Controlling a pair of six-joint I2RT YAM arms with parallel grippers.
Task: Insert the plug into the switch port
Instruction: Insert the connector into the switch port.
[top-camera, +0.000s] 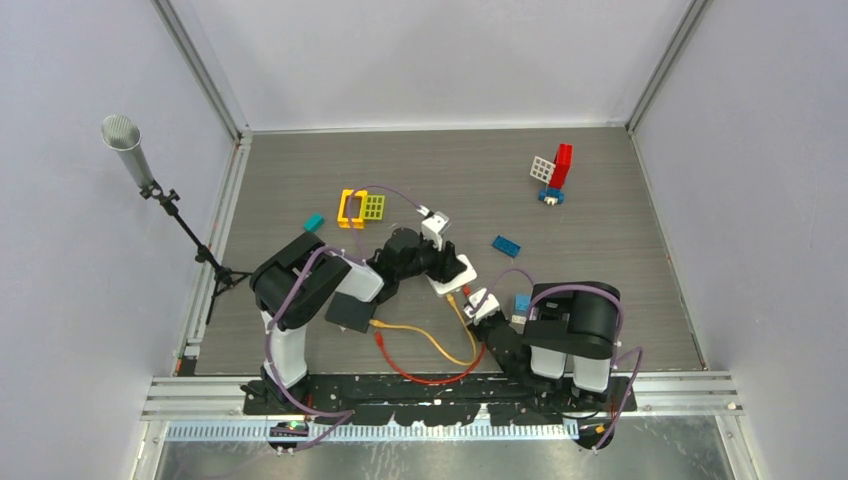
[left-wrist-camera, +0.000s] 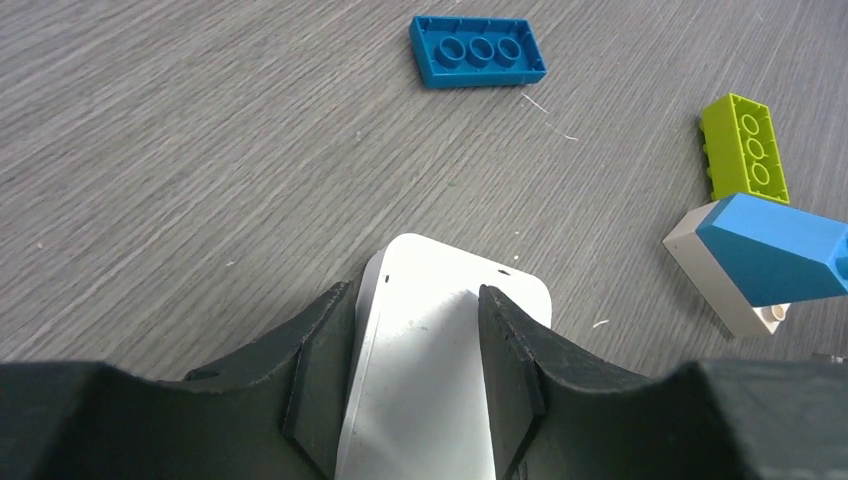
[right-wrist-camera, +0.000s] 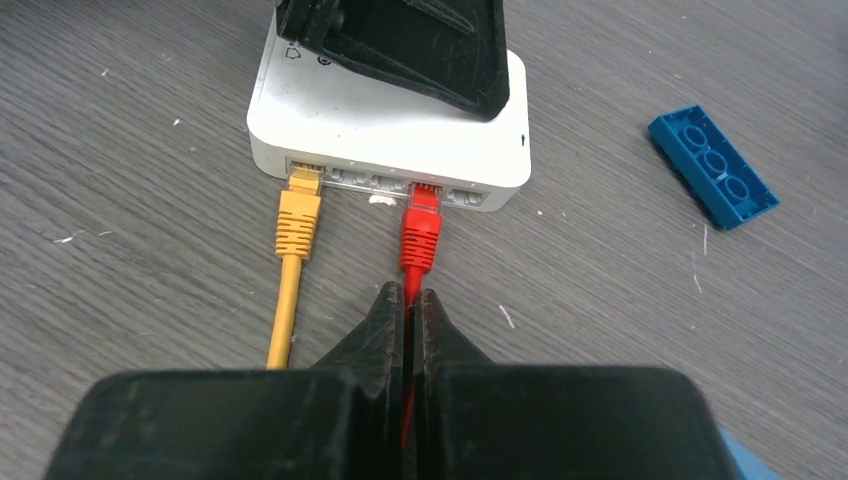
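Top view: the switch (top-camera: 455, 272) sits between the arms. Left wrist view: you see the left gripper (left-wrist-camera: 415, 295) clamping its sides. Right wrist view: the right gripper (right-wrist-camera: 412, 298) pinches the red cable (right-wrist-camera: 410, 287) behind the red plug (right-wrist-camera: 420, 228) — axis straight ahead, nose at a middle port (right-wrist-camera: 426, 188), yellow plug (right-wrist-camera: 298, 215) in the leftmost.

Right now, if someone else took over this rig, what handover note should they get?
The left gripper is shut on the white switch, one finger on each side of it.
The right gripper is shut on the red cable, just behind the red plug.
The red plug's nose is in a port on the switch's front face. A yellow plug occupies the end port.
Done: plug aligned and entered.
Left: I cannot tell whether it is fully seated. It probably needs a gentle push home before both grippers release.
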